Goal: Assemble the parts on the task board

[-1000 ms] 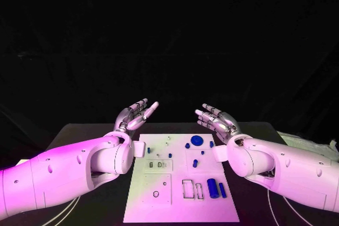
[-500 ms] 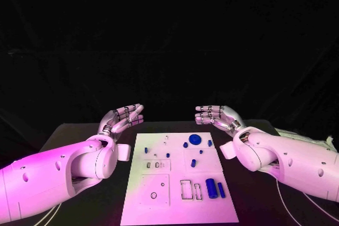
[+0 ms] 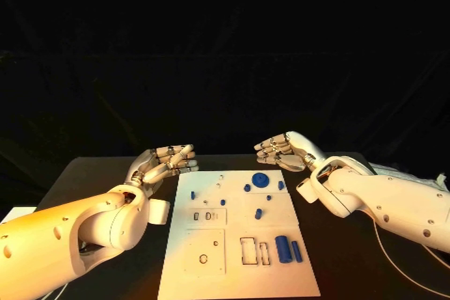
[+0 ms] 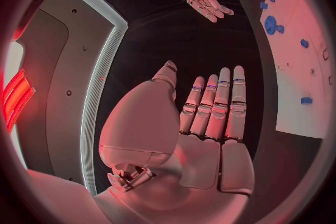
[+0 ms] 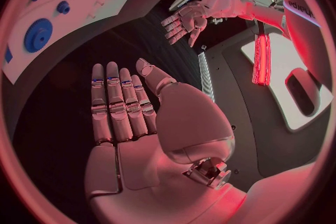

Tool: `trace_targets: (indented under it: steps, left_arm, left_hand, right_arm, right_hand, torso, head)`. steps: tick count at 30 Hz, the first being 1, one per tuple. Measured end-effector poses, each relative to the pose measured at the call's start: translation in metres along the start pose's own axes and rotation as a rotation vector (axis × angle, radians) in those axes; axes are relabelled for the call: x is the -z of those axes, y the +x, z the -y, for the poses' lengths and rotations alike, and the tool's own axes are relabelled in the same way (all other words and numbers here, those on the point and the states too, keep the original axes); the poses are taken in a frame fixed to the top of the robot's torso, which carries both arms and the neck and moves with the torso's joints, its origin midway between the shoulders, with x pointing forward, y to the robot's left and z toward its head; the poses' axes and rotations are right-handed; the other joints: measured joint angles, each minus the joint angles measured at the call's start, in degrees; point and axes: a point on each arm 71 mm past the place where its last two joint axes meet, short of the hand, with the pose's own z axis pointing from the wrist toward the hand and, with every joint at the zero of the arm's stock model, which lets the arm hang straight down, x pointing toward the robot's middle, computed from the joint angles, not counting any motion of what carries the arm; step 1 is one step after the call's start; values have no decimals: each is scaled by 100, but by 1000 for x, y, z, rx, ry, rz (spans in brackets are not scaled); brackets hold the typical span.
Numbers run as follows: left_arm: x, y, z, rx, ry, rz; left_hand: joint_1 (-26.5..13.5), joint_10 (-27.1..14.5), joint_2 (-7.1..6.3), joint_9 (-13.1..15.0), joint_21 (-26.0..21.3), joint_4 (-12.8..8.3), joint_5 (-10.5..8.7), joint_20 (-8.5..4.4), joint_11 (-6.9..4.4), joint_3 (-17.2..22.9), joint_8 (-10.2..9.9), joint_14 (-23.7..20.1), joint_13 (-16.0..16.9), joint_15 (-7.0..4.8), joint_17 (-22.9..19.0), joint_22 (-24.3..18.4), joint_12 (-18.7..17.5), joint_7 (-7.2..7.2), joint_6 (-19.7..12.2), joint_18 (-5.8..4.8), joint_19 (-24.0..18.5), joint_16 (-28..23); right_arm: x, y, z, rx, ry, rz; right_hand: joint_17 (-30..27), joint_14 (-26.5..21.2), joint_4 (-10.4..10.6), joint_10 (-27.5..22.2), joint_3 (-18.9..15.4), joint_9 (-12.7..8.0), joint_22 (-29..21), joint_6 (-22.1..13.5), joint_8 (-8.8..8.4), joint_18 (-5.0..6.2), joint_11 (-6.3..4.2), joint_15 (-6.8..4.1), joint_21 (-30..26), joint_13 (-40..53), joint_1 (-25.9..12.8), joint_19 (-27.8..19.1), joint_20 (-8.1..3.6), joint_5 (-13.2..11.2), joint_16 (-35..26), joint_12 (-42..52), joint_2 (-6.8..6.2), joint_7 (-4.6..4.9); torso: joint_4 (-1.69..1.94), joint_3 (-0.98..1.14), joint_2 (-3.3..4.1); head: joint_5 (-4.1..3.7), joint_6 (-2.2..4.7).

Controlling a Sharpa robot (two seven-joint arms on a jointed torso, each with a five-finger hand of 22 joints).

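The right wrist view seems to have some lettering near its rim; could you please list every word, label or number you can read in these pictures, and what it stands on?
Dark lettering on a white panel at the rim of the right wrist view: too small and bent to read.
Task board: no readable text.
Left hand and right hand: no markings to read.

Left hand (image 3: 166, 162) raised, fingers straight and together, holding nothing, right hand (image 3: 285, 150) raised opposite, palm empty, fingers extended
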Motion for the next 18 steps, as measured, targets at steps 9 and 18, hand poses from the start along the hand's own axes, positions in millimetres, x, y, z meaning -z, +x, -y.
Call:
trace_targets:
  steps: [9, 18]
  left_arm:
    - [13, 17, 7, 38, -3, -49]
    - [20, 25, 15, 67, -3, -70]
  left_hand:
    - [120, 694, 75, 14, 61, -164, -21, -193, -179, -164, 51, 621, 62, -208, 251, -22, 133, -60, 514, -1, 655, 117]
    - [120, 695, 75, 13, 61, -164, -21, -201, -179, -164, 51, 622, 61, -208, 255, -22, 133, -60, 511, -2, 663, 117]
  right_arm:
    - [-6, 7, -11, 338, -1, -99]
    - [-13, 19, -17, 573, 15, -172]
  right_hand:
    - [266, 1358, 153, 702, 19, 12, 638, 575, -67, 86, -318, -445, 1265, 9, -95, 889, -471, -82, 332, -33, -350, -289]
    - [683, 1888, 348, 710, 156, 1, 1109, 656, -160, 86, -428, -604, 2076, 8, -81, 1127, -680, -110, 690, -55, -515, -370]
  torso:
    - [77, 2, 260]
    - [144, 8, 467]
  head:
    - [-84, 115]
    - [-146, 200]
